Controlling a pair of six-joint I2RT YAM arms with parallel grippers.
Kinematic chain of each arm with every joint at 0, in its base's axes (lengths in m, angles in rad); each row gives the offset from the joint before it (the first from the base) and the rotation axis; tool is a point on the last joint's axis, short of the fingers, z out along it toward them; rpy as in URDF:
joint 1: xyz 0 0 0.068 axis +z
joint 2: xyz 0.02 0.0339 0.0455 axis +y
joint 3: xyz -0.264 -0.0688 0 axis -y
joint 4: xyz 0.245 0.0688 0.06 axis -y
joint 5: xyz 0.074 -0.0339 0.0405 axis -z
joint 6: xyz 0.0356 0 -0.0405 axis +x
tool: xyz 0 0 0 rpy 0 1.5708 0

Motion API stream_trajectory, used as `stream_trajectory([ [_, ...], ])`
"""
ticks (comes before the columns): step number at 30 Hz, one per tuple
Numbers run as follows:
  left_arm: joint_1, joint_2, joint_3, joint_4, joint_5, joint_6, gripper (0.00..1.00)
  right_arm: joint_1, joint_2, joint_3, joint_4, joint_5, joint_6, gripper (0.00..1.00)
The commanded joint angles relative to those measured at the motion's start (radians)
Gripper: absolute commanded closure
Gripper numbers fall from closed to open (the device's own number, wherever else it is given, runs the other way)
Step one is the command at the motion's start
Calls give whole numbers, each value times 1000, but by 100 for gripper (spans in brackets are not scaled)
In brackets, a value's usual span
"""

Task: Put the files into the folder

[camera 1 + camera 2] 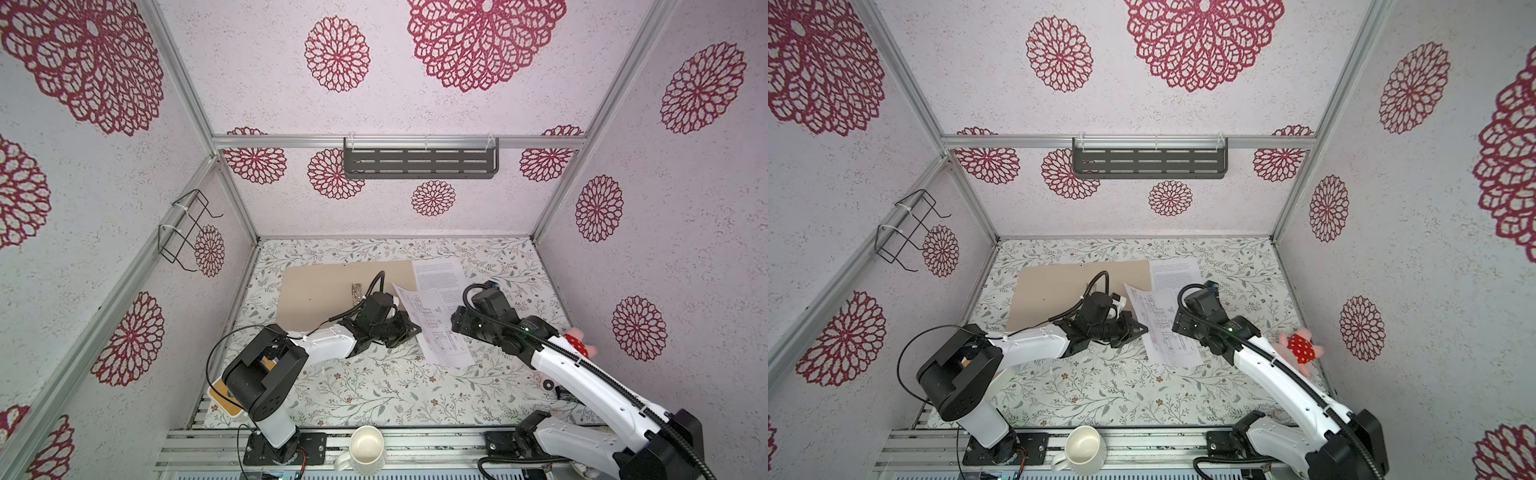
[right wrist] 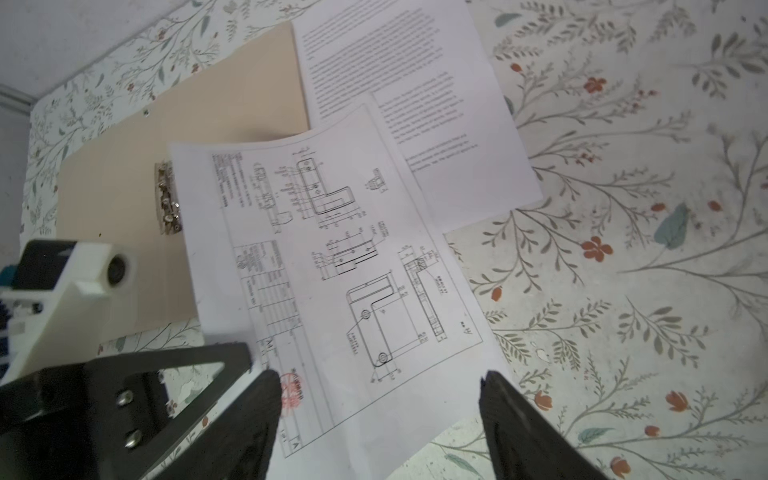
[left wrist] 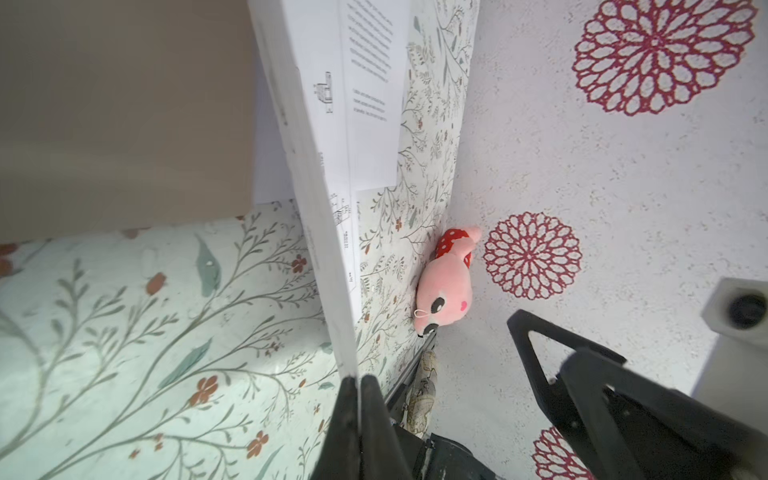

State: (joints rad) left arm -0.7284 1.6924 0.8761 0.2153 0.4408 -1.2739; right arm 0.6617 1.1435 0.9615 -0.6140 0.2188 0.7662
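Nothing filed yet — left fingers (image 3: 370, 415) clenched on the drawing sheet (image 2: 332, 270); right fingers (image 2: 257, 415) spread, empty, above it — text sheet (image 2: 415, 83) lies at the open folder (image 1: 320, 291).

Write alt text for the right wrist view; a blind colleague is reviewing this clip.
A technical drawing sheet overlaps an open beige folder and a printed text sheet on a floral tabletop. The left gripper pinches the drawing's edge, and the right gripper, jaws open, hovers over it.
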Motion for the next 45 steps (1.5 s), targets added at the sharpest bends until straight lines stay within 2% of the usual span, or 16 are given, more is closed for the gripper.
stream_trajectory([
  [1, -6, 13, 38, -77, 18, 21, 99, 82, 53, 86, -155, 151, -46, 24],
  [10, 33, 92, 207, -220, 57, 90, 100, 247, 191, 239, -224, 247, -38, 25],
  [21, 71, 150, 332, -287, 99, 114, 99, 353, 245, 251, -229, 255, -12, 30],
  [30, 70, 151, 342, -281, 110, 101, 99, 364, 307, 271, -231, 295, -16, 36],
  [34, 70, 148, 345, -275, 118, 94, 99, 364, 346, 287, -230, 310, -32, 45],
  [45, 71, 152, 346, -248, 145, 68, 98, 363, 389, 302, -257, 362, -53, 58],
])
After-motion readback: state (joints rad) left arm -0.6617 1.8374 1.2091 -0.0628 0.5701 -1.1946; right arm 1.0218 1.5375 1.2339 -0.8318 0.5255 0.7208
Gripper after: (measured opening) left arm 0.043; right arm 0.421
